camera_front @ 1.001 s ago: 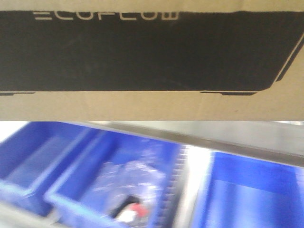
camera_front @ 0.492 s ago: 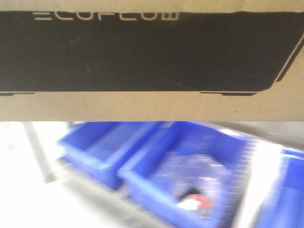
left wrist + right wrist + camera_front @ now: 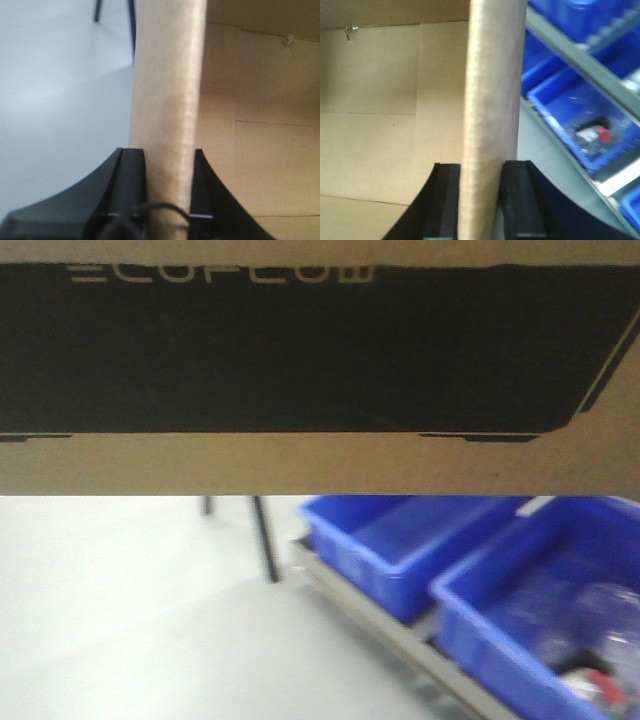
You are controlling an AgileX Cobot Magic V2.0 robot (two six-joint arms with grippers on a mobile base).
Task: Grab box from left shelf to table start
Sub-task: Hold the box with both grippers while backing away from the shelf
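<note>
The brown cardboard box [image 3: 320, 462] with its black "ECOFLOW" panel fills the top half of the front view, held off the ground. In the left wrist view my left gripper [image 3: 166, 154] is shut on the box's upright cardboard wall [image 3: 167, 90], one black finger on each side. My right gripper [image 3: 481, 165] is shut the same way on the opposite wall [image 3: 492, 85]. The shelf [image 3: 385, 628] with its grey rail lies low at the right, apart from the box. The table is out of view.
Blue plastic bins [image 3: 400, 540] sit on the rack, one holding clear bags and a red-and-white item [image 3: 590, 685]. The right wrist view also shows bins [image 3: 575, 115] beside a grey rail [image 3: 580, 60]. Light grey floor [image 3: 130, 620] spreads to the left, with thin black legs [image 3: 263, 535] standing behind.
The bins and rack have slid to the right across the front view. Grey floor and black legs have come into sight at the left. The box keeps its place in the view.
</note>
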